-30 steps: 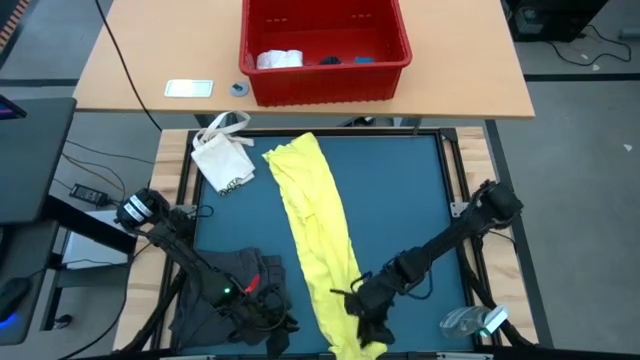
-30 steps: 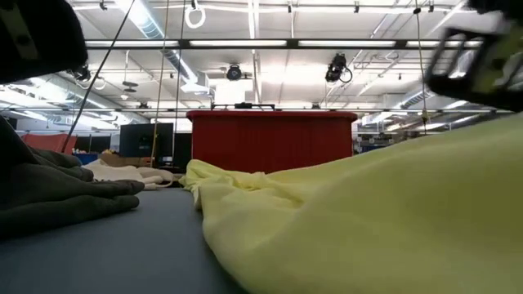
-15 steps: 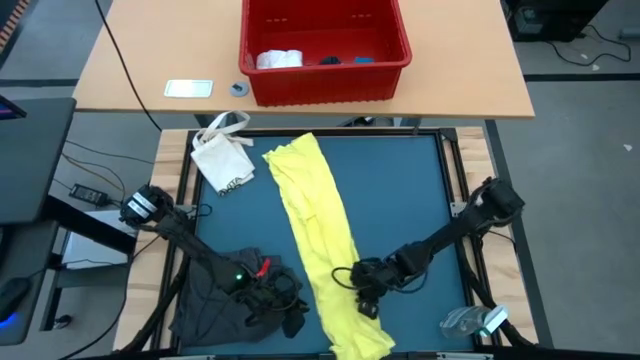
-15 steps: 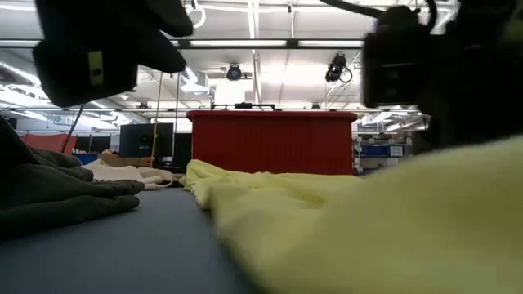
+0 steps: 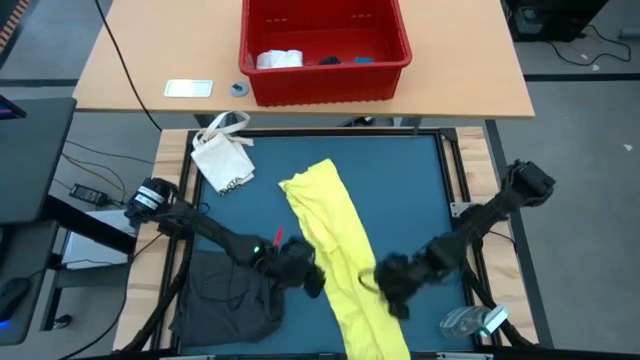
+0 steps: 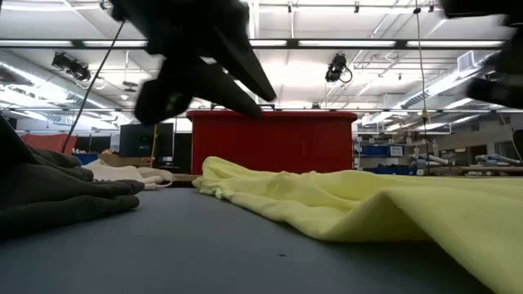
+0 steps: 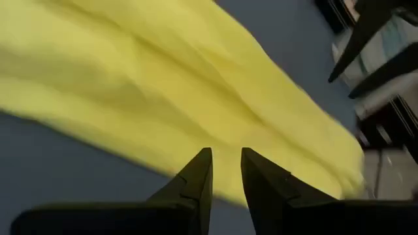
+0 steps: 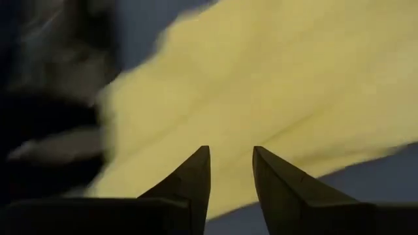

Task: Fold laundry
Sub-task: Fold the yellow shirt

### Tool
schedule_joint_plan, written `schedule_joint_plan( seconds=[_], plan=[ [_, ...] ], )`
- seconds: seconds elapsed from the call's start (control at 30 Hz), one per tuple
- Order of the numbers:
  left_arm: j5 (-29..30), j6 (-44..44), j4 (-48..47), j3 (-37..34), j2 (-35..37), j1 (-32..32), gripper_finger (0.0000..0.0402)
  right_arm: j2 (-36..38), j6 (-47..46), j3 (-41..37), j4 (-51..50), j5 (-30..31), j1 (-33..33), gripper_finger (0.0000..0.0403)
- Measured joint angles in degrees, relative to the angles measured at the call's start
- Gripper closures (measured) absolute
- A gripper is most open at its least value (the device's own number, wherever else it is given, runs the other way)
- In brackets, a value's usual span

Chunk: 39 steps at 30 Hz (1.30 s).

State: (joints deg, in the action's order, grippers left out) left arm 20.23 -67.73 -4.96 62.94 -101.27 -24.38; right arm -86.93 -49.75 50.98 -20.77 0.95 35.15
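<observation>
T-shirt lies mid-table; garment left; basket behind.

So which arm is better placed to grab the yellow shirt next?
Probably either: the left gripper and right gripper flank the yellow shirt, both open and empty above it.

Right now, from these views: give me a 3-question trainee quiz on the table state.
1. True or false: the yellow T-shirt lies inside the red basket.
2. Which garment lies by the left arm, at the table's near-left corner? A) dark grey garment B) white bag C) yellow T-shirt
3. Fill in: the left claw and right claw flank the ____ T-shirt.

Key
1. False: it lies stretched across the blue mat.
2. A, the dark grey garment.
3. yellow
</observation>
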Motion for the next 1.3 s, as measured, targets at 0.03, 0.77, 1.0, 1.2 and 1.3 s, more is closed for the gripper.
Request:
schedule_joint_plan(
  seconds=[0.03, 0.77, 1.0, 1.2, 1.3],
  plan=[
    [-0.01, -0.13, -0.27, 0.00, 0.00, 1.38, 0.0317, 0.65, 1.32, 0.00, -2.16, 3.16, -1.68, 0.0279],
    [-24.88, 22.97, -18.47, 0.00, 0.00, 42.81, 0.0317, -11.79, 19.60, 0.22, -3.99, -4.65, -51.18, 0.0328],
    [-30.26, 33.87, -14.61, 0.00, 0.00, 55.19, 0.0318, -8.72, 12.36, -0.17, -11.03, -6.47, -54.06, 0.0336],
    [-40.96, 41.78, -4.10, 0.00, 0.23, 60.18, 0.0318, -3.22, 11.48, -0.19, -6.13, -14.55, -54.02, 0.0326],
    [-46.43, 44.17, 1.86, 0.02, 0.98, 60.24, 0.0318, 1.58, 8.94, -0.17, -5.67, -11.59, -54.76, 0.0310]
  ],
)
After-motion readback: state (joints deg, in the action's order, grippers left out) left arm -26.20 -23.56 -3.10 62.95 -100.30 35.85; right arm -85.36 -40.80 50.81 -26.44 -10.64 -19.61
